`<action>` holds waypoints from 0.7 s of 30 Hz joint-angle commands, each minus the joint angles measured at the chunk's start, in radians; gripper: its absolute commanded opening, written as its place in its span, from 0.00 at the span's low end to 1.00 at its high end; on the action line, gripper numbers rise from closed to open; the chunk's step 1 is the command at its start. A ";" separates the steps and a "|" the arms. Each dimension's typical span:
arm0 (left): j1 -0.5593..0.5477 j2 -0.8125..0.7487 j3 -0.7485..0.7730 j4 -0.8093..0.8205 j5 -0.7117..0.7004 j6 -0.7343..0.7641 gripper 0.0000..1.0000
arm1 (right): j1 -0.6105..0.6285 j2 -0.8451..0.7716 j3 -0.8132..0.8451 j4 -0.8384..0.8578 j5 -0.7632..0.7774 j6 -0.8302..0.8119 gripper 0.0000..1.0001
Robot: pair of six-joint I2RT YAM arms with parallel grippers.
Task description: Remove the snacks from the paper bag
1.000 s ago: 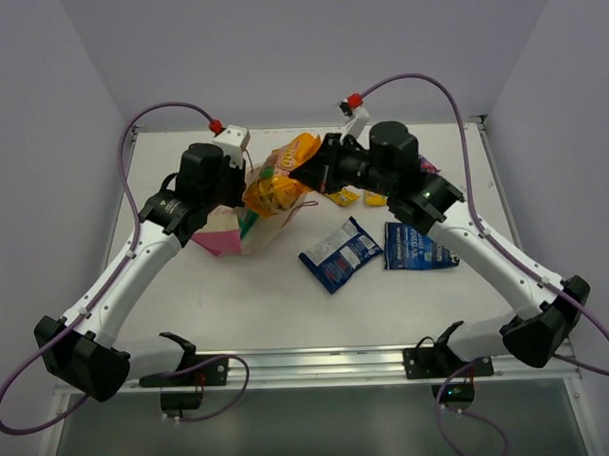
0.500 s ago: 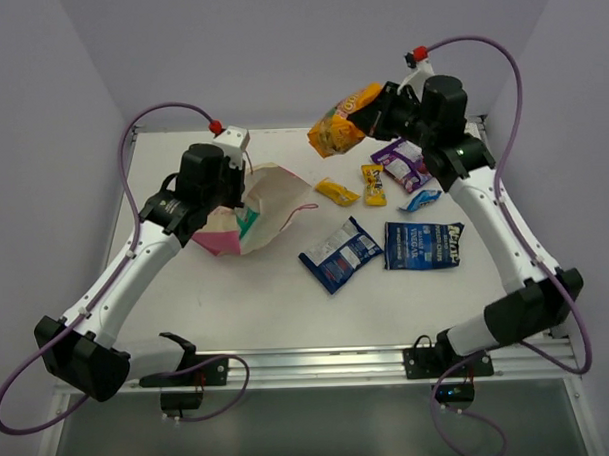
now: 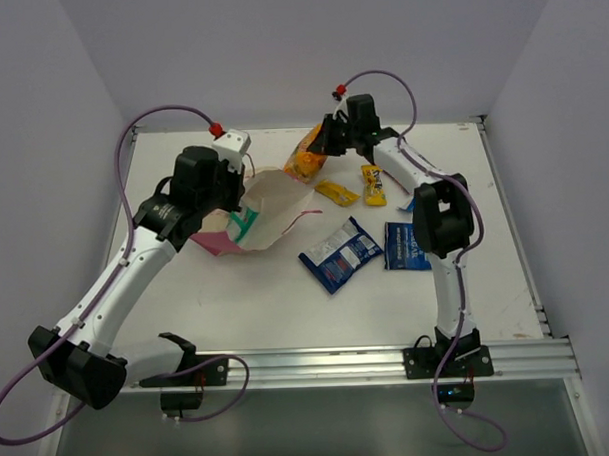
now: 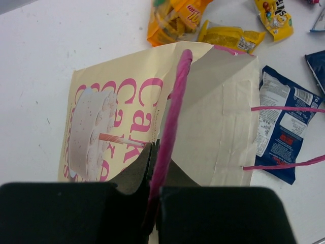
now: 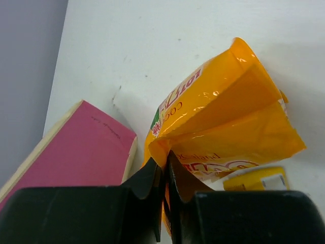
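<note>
1. Pinching a fold of the orange pouch between closed fingers, the right gripper holds it at the far middle of the table, just beside the paper bag.
2. The left gripper is clamped shut on the bag's rim and pink handle; the bag lies on its side.
3. The pouch looks light, crinkly and slippery; its flat sealed edge seems the safest hold.

Overhead rear view, two close wrist views, common orange pouch

Matt paper bag, glossy plastic orange pouch.
</note>
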 commanded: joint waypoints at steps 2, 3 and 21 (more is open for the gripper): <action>0.003 -0.032 -0.018 -0.016 0.032 0.044 0.00 | 0.068 -0.013 0.100 0.218 -0.157 -0.044 0.14; 0.002 -0.033 -0.020 -0.016 0.032 0.044 0.00 | 0.068 -0.014 0.082 0.216 -0.149 -0.038 0.19; 0.000 -0.062 -0.029 -0.020 0.121 0.081 0.00 | 0.100 -0.744 -0.533 0.133 0.273 -0.118 0.77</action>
